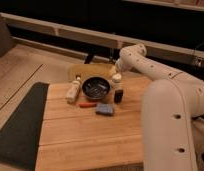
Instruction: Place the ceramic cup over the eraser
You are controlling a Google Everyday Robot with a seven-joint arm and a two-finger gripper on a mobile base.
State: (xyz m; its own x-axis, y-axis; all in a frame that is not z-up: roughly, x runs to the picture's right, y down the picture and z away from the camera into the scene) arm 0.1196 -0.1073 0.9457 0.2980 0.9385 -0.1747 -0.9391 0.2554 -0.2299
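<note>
The ceramic cup [116, 78] is small and white, at the far side of the wooden table [90, 140]. It sits just behind and above the eraser [118, 95], a small black upright block right of the dark bowl [96, 88]. My gripper [115, 70] is at the end of the white arm, directly over the cup and touching or nearly touching its top. Whether the cup rests on the table or hangs from the gripper cannot be told.
A cream bottle [73, 90] stands left of the bowl. A thin red pen [87, 105] and a flat blue pad [104, 109] lie in front of the bowl. A dark mat [17, 125] lies left of the table. My white arm [167, 115] fills the right side.
</note>
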